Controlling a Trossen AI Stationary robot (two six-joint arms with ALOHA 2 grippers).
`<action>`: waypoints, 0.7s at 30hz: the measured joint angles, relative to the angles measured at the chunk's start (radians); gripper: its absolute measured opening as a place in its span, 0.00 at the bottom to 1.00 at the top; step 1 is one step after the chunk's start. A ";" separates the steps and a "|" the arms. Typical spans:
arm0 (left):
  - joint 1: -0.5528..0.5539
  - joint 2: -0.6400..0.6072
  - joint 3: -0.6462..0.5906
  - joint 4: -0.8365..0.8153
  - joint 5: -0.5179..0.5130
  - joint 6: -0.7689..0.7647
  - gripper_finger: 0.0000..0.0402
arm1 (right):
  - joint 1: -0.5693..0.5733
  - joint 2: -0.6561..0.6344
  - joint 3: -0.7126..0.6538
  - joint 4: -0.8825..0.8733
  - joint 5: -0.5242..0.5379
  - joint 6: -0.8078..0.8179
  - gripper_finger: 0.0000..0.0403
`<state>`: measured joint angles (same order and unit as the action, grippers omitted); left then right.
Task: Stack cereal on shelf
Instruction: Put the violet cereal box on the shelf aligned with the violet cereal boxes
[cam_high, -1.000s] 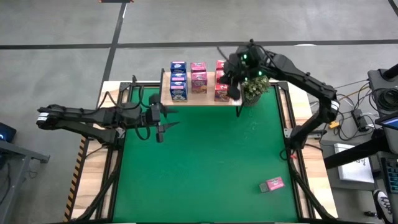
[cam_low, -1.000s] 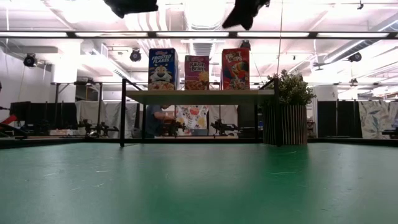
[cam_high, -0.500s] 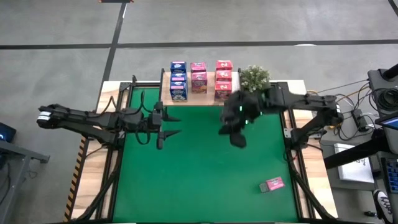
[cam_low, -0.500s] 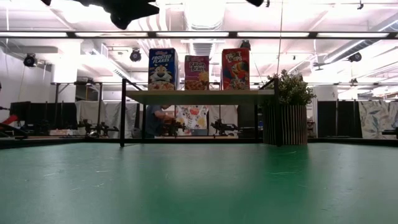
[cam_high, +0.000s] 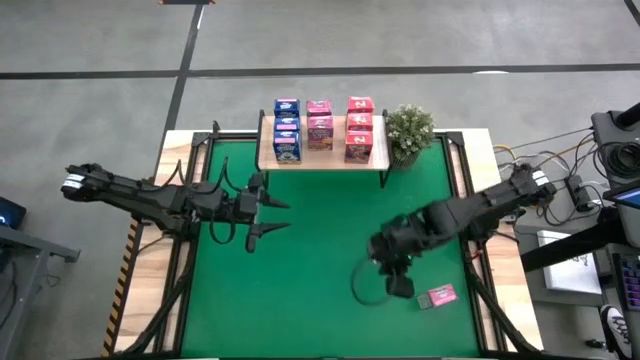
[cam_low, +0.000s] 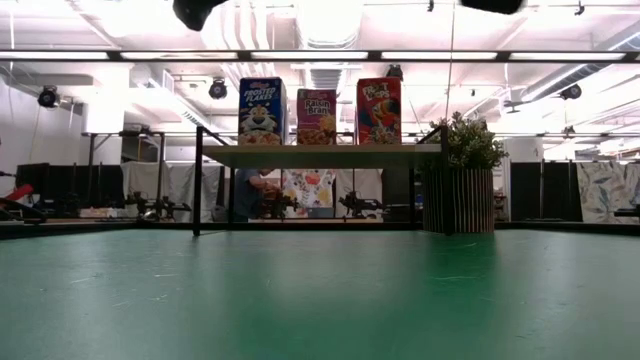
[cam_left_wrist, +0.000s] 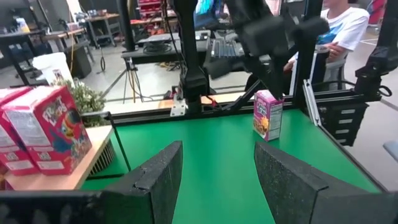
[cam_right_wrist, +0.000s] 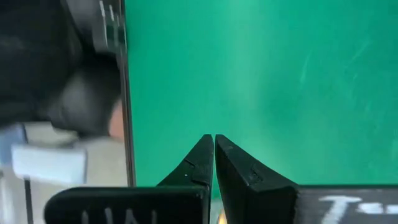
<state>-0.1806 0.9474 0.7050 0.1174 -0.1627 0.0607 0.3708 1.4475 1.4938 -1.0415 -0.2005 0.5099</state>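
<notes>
Several cereal boxes, blue (cam_high: 287, 130), maroon (cam_high: 320, 125) and red (cam_high: 359, 128), stand in three rows on the wooden shelf (cam_high: 335, 157) at the mat's far edge. In the low view they show as three fronts (cam_low: 317, 116). One pink box (cam_high: 438, 296) sits alone on the green mat near the right front; the left wrist view shows it too (cam_left_wrist: 267, 115). My right gripper (cam_high: 399, 287) hovers shut above the mat, just left of that box. Its fingertips (cam_right_wrist: 214, 149) hold nothing. My left gripper (cam_high: 273, 217) stands open over the mat's left part, nothing between its fingers (cam_left_wrist: 217, 149).
A small potted plant (cam_high: 408, 132) stands at the shelf's right end, on the mat. Black frame rails (cam_high: 190, 250) run along the mat's left and right sides. Behind the table, in the left wrist view, a person (cam_left_wrist: 348, 28) sits among stands and cables.
My right gripper has swung from the shelf's right end toward the table's near edge and down, turning as it went. It now hangs over the mat beside the lone pink box, shut throughout. My left gripper has drifted a little toward the near edge.
</notes>
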 joint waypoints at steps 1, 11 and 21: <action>0.000 0.000 0.000 0.005 0.000 0.005 0.46 | 0.024 0.000 -0.012 -0.018 0.000 0.010 0.02; 0.000 0.000 0.001 0.033 -0.001 0.011 0.46 | 0.229 -0.001 -0.044 -0.335 -0.014 0.160 0.02; 0.000 0.000 0.001 0.065 -0.002 -0.002 0.46 | 0.327 0.000 -0.044 -0.444 0.046 0.098 0.03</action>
<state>-0.1802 0.9470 0.7063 0.1823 -0.1646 0.0588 0.6981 1.4479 1.4502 -1.4857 -0.1548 0.6078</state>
